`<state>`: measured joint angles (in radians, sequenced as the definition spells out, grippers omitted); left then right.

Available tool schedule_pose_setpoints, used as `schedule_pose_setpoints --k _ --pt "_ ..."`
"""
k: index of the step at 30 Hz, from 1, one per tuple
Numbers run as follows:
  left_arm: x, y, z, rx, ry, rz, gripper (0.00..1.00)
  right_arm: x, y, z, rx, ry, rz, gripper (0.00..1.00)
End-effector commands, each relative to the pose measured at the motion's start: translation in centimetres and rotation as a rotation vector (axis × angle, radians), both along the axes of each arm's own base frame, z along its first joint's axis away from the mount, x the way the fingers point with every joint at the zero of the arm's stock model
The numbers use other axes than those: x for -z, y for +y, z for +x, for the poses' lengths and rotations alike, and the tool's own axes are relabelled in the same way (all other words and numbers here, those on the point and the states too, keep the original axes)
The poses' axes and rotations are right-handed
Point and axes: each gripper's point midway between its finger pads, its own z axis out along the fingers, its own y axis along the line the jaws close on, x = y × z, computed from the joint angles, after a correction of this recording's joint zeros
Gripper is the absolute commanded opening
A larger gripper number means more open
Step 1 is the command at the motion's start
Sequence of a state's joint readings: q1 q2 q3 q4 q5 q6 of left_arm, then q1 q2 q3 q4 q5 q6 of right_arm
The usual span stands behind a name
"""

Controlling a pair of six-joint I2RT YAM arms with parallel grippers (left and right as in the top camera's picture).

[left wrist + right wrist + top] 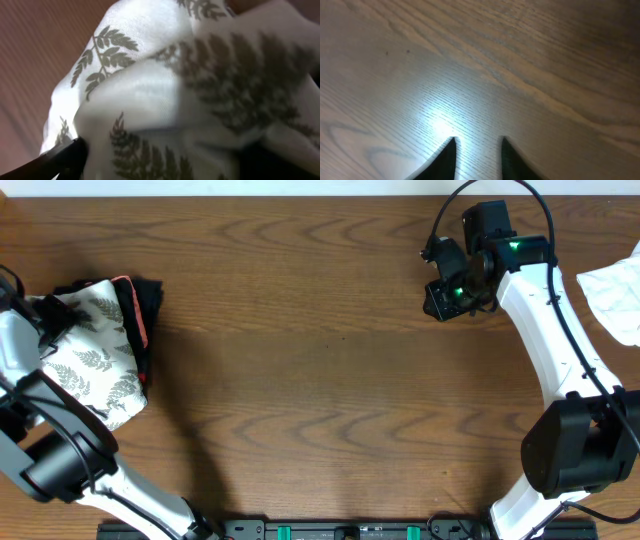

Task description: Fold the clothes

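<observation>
L gripper: jaws stood spread wide, with dress fabric bulging between the fingers. Could not tell whether the cloth was actually pinched.
Dress, posn: bunched heap at mid-L of table, by the L edge. Lay directly against L gripper and filled the L wrist view.
Dress, axis: long axis ran near-to-far along the L table edge, near end angled slightly twd centre. Too crumpled to tell strap end from hem end.
Black bundle: coral-pink trim, touching the far-R side of dress.
R gripper: far R, well apart from dress. Tips parted by a narrow gap, nothing between them, over bare wood.
White cloth: at R table edge, beside the R arm.
</observation>
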<state>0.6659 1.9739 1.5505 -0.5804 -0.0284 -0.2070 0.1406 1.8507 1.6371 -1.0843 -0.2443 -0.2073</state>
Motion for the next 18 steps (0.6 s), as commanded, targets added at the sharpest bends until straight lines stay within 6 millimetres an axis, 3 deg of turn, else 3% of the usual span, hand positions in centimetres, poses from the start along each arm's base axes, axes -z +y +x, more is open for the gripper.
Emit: schedule_pose_setpoints --k 1,5,8,11,13,18 --pt "-5.4 -0.7 -0.7 0.035 -0.067 0.065 0.98 -0.1 0.0 0.1 0.004 -0.004 0.005 0.45" --pt "-11.1 -2.3 -1.1 0.056 -0.156 0.13 0.98 -0.2 0.4 0.0 -0.001 0.0 0.03 0.58" --pt "-14.3 -5.0 -0.6 0.116 -0.205 0.165 0.98 -0.2 0.4 0.1 0.0 -0.003 0.03 0.58" --pt "-16.3 -9.5 0.8 0.236 -0.236 0.175 0.98 -0.5 0.0 0.7 0.052 -0.012 0.043 0.55" --pt "-17.1 -13.7 2.1 0.36 -0.241 0.181 0.98 -0.8 -0.8 1.2 0.116 -0.019 0.059 0.56" --pt "-16.5 -25.0 4.2 0.705 -0.195 0.174 0.98 -3.1 -5.3 2.5 0.331 -0.077 0.09 0.6"
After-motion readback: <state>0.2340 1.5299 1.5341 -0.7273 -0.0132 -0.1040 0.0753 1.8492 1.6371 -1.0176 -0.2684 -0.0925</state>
